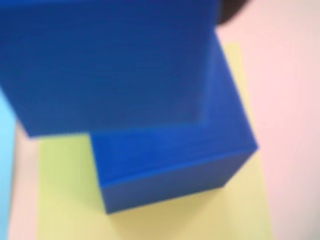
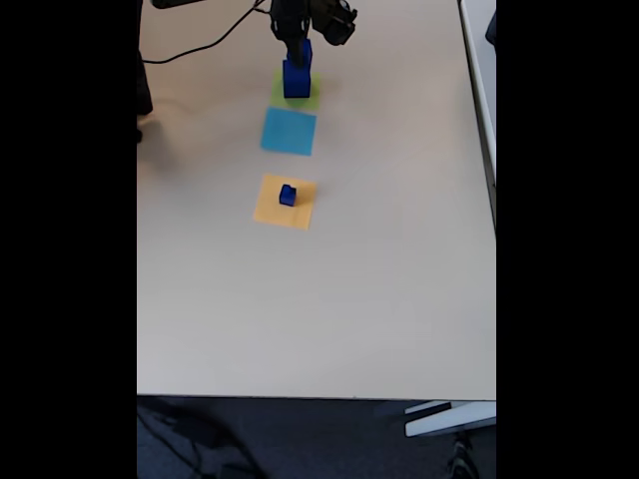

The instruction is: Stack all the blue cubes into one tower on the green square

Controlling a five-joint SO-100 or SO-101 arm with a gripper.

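Note:
In the wrist view a blue cube [image 1: 105, 65] looms very close, blurred and hiding my fingers. Beneath it a second blue cube [image 1: 175, 160] stands on the green square [image 1: 70, 200]. In the fixed view my gripper [image 2: 300, 44] is at the top of the table, shut on the upper blue cube [image 2: 303, 54] directly over the lower blue cube [image 2: 296, 80] on the green square [image 2: 310, 101]. I cannot tell whether the two cubes touch. A smaller blue cube [image 2: 288, 195] sits apart on the orange square [image 2: 272, 210].
A light-blue square [image 2: 290, 131] lies between the green and orange squares, and its edge shows at the left [image 1: 5, 150] of the wrist view. Black cables [image 2: 210, 45] run across the table's far left. The beige table [image 2: 319, 309] stretches wide below the orange square.

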